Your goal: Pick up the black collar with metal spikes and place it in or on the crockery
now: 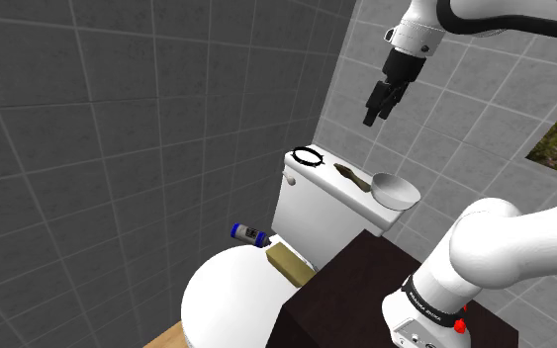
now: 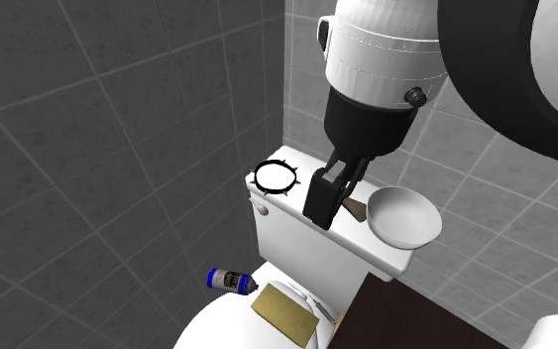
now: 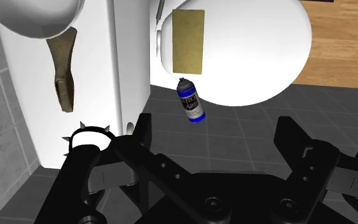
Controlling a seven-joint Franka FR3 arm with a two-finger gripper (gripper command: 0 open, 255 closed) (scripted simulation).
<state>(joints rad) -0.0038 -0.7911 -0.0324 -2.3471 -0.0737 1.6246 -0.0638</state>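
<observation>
My gripper [image 1: 377,104] hangs open and empty above the tank [image 1: 316,213]. The collar [image 3: 89,137] lies flat below, outside one finger, near the tank's end. If I descend misaligned, a finger could shove it off, away from the bowl [image 1: 395,190].

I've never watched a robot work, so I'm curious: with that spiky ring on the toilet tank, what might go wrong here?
The collar lies at the end of the tank top, so a clumsy touch from the open jaws might push it off. The brown tool lies between collar and bowl; a low carry could knock it.
</observation>
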